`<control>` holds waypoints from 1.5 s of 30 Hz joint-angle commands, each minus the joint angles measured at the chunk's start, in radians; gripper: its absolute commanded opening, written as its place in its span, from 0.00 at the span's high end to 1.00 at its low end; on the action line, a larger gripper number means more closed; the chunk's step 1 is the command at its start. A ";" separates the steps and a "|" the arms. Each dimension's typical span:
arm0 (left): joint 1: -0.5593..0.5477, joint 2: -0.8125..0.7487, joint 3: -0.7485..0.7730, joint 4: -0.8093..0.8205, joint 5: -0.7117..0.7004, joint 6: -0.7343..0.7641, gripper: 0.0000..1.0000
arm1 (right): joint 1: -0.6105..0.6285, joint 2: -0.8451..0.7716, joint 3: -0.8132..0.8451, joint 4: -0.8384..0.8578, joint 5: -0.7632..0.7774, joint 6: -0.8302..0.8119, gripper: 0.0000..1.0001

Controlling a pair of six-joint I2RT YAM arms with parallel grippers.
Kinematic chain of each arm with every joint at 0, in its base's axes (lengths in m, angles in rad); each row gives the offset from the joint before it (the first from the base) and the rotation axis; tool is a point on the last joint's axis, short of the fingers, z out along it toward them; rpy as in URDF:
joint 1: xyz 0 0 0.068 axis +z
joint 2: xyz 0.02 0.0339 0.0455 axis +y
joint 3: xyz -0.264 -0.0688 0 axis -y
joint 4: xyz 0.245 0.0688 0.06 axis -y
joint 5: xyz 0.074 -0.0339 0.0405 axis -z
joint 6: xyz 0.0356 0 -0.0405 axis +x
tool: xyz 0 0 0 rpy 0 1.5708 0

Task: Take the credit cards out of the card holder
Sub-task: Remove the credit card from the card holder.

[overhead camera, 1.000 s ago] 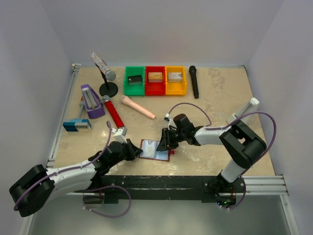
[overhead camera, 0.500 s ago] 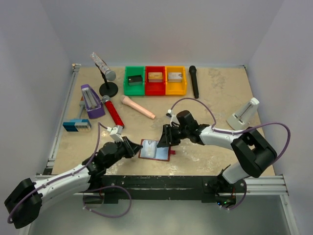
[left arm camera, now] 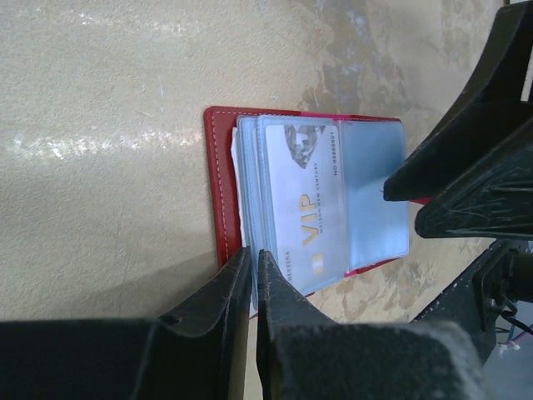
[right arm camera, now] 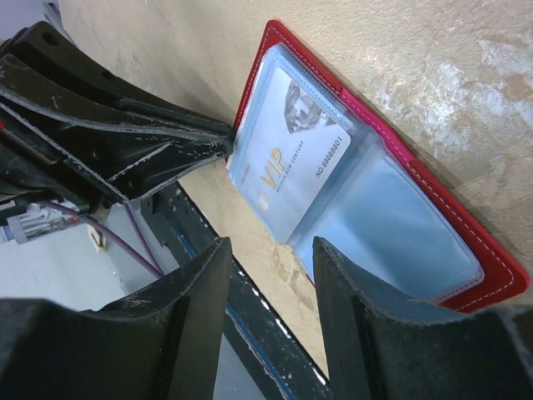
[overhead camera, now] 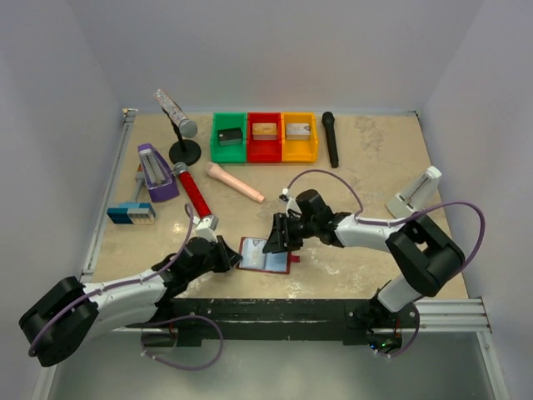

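Card holder: the dark red folding card holder (overhead camera: 265,256) lies open and flat on the beige mottled tabletop (overhead camera: 358,158), close to its near edge, between the two claws. Its pale blue clear pockets face up.
Cards: a pale silver credit card lettered VIP (left arm camera: 304,200) sits fully inside the top pocket. Further leaves are stacked beneath it, and their contents cannot be made out. No card is out.
Left claw: the left claw (left arm camera: 252,265) is clenched, jaws almost meeting, apparently pinching the card holder's edge at the pocket stack.
Right claw: the right claw (right arm camera: 271,246) is released and empty, jaws apart, hovering just over the pockets.
Stage, as judged: extraction not yet begun.
Risk, slippage: the left pinch bites only a thin edge, so a pull on the card may drag or lift the card holder.
Risk, wrong grip: the card shows little free edge, so the right claw may seize pocket film instead.
Risk, contact: the claws stand near each other and may collide.
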 commanded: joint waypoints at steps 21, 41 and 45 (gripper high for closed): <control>0.007 0.066 0.044 0.146 0.007 0.026 0.90 | 0.006 0.104 0.038 0.144 -0.016 0.081 0.52; 0.007 0.086 -0.016 0.178 -0.010 0.005 0.91 | 0.004 0.141 -0.063 0.325 0.044 0.228 0.53; 0.007 0.089 -0.033 0.191 -0.010 -0.003 0.92 | 0.006 0.147 -0.074 0.348 0.047 0.242 0.53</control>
